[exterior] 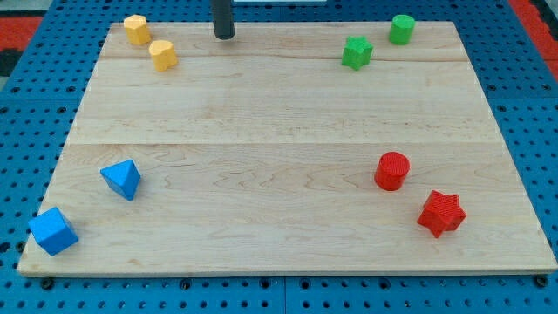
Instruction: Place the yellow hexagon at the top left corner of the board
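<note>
Two yellow blocks lie near the board's top left corner. The one nearest the corner [136, 29] looks like the yellow hexagon. The other yellow block [162, 54] sits just below and to its right, close to it but apart; its shape is unclear. My tip [224, 37] rests on the board near the top edge, to the right of both yellow blocks, about a block's width from the nearer one. It touches no block.
A green star [356, 52] and a green cylinder [401, 29] sit at the top right. A red cylinder [391, 171] and a red star [441, 214] sit at the lower right. A blue triangular block [121, 179] and a blue cube [53, 231] sit at the lower left.
</note>
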### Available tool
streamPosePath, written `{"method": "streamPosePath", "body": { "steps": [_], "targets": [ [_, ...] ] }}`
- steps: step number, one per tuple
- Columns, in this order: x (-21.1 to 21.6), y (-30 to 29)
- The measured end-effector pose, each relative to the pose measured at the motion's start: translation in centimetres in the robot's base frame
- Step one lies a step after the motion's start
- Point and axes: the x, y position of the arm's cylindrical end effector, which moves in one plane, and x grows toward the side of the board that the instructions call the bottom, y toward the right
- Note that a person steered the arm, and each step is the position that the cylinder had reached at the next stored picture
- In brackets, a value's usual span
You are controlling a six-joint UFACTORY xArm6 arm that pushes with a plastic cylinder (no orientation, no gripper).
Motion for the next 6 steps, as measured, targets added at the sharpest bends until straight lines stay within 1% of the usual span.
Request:
{"method": "streamPosePath", "body": {
  "steps": [1, 2, 3, 6],
  "targets": [
    [-1.3, -0.7],
    [-2.0, -2.7],
    [-2.0, -5.9],
    [-1.9, -12.1]
  ]
}}
